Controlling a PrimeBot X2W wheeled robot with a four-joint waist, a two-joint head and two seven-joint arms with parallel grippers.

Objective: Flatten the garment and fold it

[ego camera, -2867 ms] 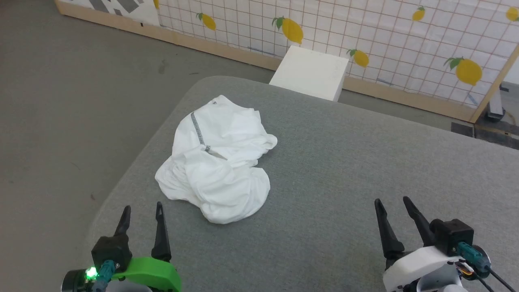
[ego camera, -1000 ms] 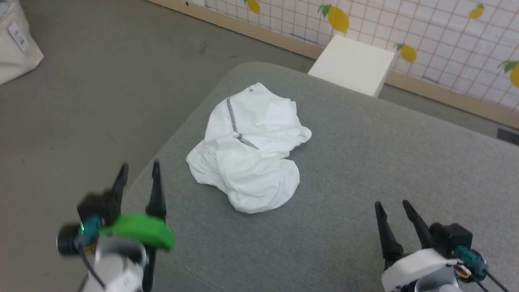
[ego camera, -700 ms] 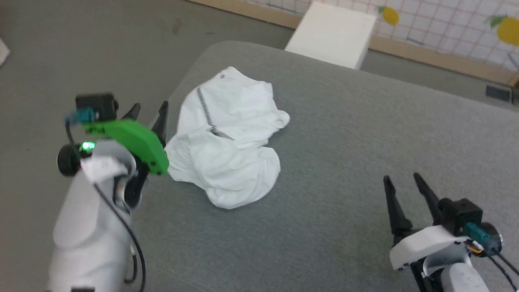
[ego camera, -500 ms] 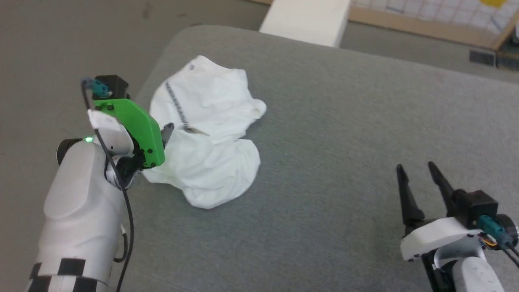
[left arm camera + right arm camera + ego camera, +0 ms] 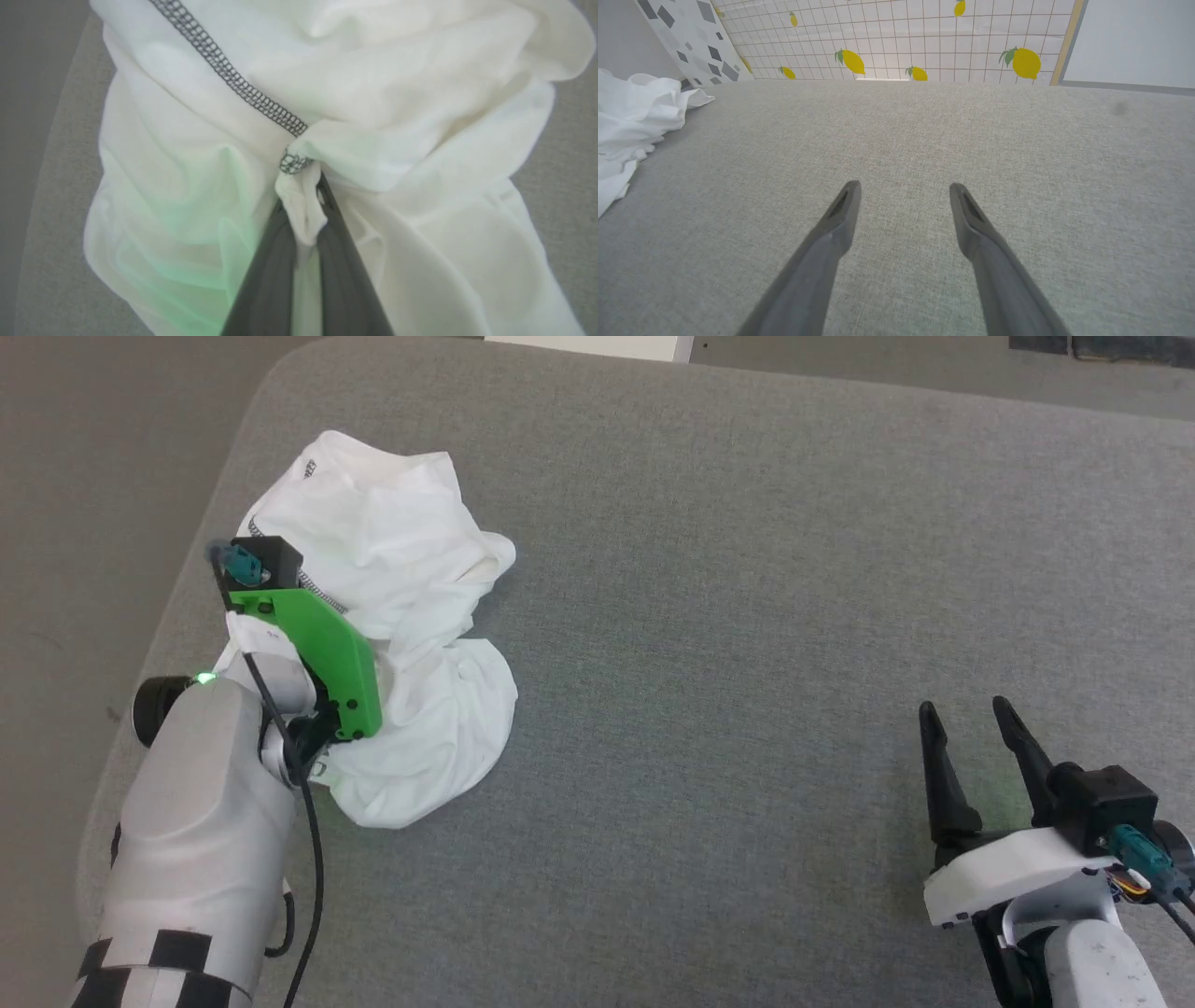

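T-shirt (image 5: pixel 411 560): crumpled by the left edge of the grey fabric table (image 5: pixel 747 569), near its far corner.
Left gripper (image 5: pixel 303 205): jaws pinching a T-shirt fold.
Right gripper (image 5: pixel 963 705): jaws apart, empty, near right.

A grey fabric surface (image 5: pixel 747 569) stands on a grey floor (image 5: pixel 84 448), before a lemon-printed gridded wall (image 5: pixel 896 28).

head: high, looking steeply down on the grey table (image 5: pixel 747 616) | left wrist: pressed close over the garment (image 5: pixel 397 84), looking along the left pincer (image 5: pixel 302 196) | right wrist: low over the table, looking along the right pincer (image 5: pixel 903 191) toward the lemon-patterned wall (image 5: pixel 924 37) | shared: garment and table appear in all three
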